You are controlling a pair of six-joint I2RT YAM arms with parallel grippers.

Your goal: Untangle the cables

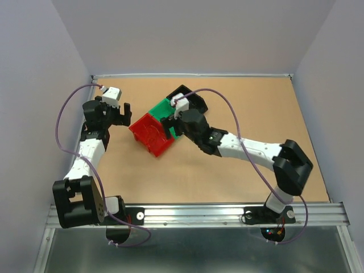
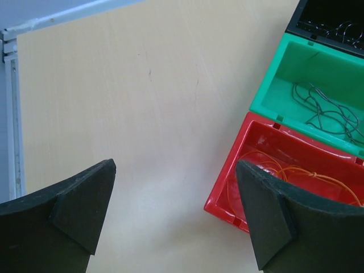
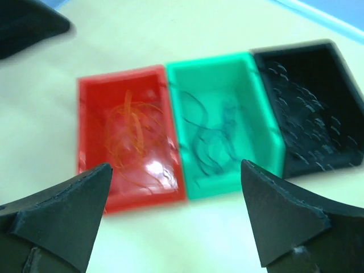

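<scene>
Hovering spread wide and empty, your right gripper (image 3: 176,170) and left gripper (image 2: 175,166) are hanging near hair-thin curly orange wires (image 3: 133,133) lying in the red plastic bin (image 3: 122,77) and dark curly wires (image 3: 200,142) in the green plastic bin (image 3: 207,60). They are probably handling featherlight, springy and slippery, so you are best pinching where loops are bunching.

We see bright, even light from above, leaving only soft shadows on the table (image 1: 239,182). Our right wrist view is blurred all over, smearing the cables (image 3: 133,133), with a white glare patch in the red tray (image 3: 148,199). Our left wrist view is sharp but washed pale.
</scene>
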